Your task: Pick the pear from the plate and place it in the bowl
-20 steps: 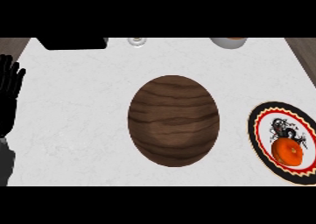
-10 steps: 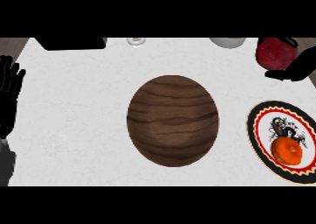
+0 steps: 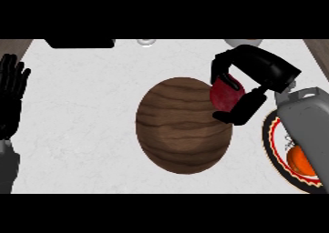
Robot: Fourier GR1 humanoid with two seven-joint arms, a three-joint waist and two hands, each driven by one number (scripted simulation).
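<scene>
Right hand (image 3: 251,77) is curled round the pear (image 3: 225,93), fingers over its top and thumb below it. The pear is dark red and smooth-skinned; its long axis runs roughly up-down in the head view, though which end is the stem cannot be told, since the fingers hide its upper part. It hangs at the bowl's upper right rim, partly over the edge.

Bowl (image 3: 183,125): wood, brown with darker grain bands, oval in this view, middle of the bench (image 3: 86,118). Bench top is white with faint grey marbling.

Plate (image 3: 278,152): at the right edge, black rim with a red and cream patterned border, largely covered by the grey right forearm. An orange round fruit (image 3: 296,160) lies on it, partly hidden.

Left hand (image 3: 8,98): black, fingers straight and spread, pointing up, resting at the left edge, well apart from the bowl.
</scene>
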